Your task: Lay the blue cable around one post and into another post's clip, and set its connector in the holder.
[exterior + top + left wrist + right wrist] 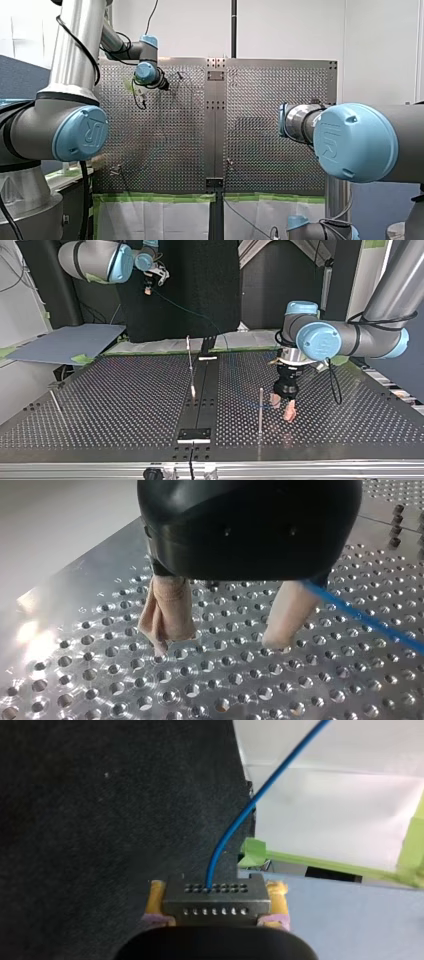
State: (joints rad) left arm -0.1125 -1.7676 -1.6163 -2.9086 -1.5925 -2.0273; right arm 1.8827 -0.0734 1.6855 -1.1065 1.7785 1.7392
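Jaws on my right gripper [216, 904] are clamped, with the yellow pads on the two short sides of the connector [216, 895], which is held out beyond the table's far edge. The blue cable [235, 830] leaves the connector's face in a free curve and hangs down toward the table's far edge as the top view shows it. Further along, it runs low over the holes just beside one finger of my left gripper [217, 645], outside the gap; I cannot tell whether it touches. That gripper's jaws stand apart with nothing between them. Its beige tips are down at the table's surface, near an upright post [260, 410] by the edge nearest the top view's camera. The holder [194, 435] sits at the middle of that same edge.

I judge the cable thin, light and limp with a little spring, so it will sag and swing rather than keep a shape, and its smooth jacket may slide through pads. The connector is the one rigid part. Its flat sides are the place to grip, never the joint where the cable enters. For routing, a light pinch on a straight run close to the post should guide it.
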